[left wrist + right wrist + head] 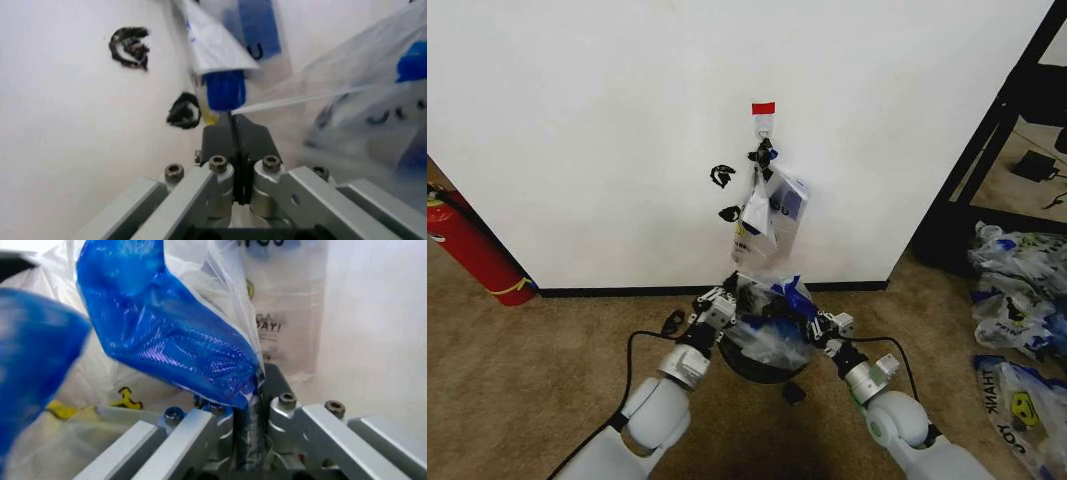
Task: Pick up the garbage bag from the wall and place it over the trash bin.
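Both jaws are clenched on the garbage bag (765, 322), stretching it over the trash bin (762, 368) by the wall (607, 130) — left gripper (235, 131) pinches a thin edge, right gripper (252, 390) nips a blue handle, keeping the mouth spread wide.

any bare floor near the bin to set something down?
Bare carpet lies between the fire extinguisher and the left pincer. It is crowded at the bin, where both pincers, right one, clamp the bag, and at far right by the loose bags. More bags hang above.
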Motion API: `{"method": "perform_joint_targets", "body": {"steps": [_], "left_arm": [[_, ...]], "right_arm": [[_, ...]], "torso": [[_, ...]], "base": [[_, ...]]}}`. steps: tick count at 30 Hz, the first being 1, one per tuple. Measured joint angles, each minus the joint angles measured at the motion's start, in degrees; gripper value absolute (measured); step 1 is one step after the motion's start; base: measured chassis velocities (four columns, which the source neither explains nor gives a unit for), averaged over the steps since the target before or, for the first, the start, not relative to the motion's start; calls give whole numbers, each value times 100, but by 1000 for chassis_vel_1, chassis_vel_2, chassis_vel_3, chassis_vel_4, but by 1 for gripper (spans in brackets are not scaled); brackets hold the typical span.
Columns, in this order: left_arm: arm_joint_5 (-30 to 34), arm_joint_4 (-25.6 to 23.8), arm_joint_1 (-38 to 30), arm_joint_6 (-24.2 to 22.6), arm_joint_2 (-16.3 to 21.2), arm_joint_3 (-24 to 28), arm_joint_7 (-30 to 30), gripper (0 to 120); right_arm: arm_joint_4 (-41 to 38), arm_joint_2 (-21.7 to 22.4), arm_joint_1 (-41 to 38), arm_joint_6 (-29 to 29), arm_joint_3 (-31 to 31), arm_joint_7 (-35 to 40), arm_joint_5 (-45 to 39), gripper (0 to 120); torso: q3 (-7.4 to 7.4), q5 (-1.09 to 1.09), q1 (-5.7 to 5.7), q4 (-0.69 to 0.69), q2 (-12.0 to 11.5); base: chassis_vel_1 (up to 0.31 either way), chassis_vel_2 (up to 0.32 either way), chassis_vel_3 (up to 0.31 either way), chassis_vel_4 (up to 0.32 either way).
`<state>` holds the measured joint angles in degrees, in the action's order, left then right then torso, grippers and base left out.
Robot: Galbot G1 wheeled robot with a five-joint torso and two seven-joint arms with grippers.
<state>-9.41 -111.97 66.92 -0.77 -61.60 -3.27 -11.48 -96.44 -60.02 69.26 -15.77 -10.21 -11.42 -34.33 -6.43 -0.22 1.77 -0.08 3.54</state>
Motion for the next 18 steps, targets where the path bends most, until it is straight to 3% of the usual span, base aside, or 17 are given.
{"method": "perform_joint_targets", "body": {"steps": [8,12,18], "left_arm": [[-9,47,147,87,27,16,3,0],[-133,44,181,287,19,39,296,0],[-1155,128,105,945,-14,-86,832,22]], "right_arm": [[39,75,-58,-71,-42,-343,-369,1],[39,61,-54,-113,-42,-451,-384,1],[-43,55,-14,-123,-29,-464,-380,1]], "torso": [[0,-1,0,0,0],[0,0,0,0,0],[0,0,0,0,0]], "base": [[0,0,0,0],[0,0,0,0],[0,0,0,0]]}}
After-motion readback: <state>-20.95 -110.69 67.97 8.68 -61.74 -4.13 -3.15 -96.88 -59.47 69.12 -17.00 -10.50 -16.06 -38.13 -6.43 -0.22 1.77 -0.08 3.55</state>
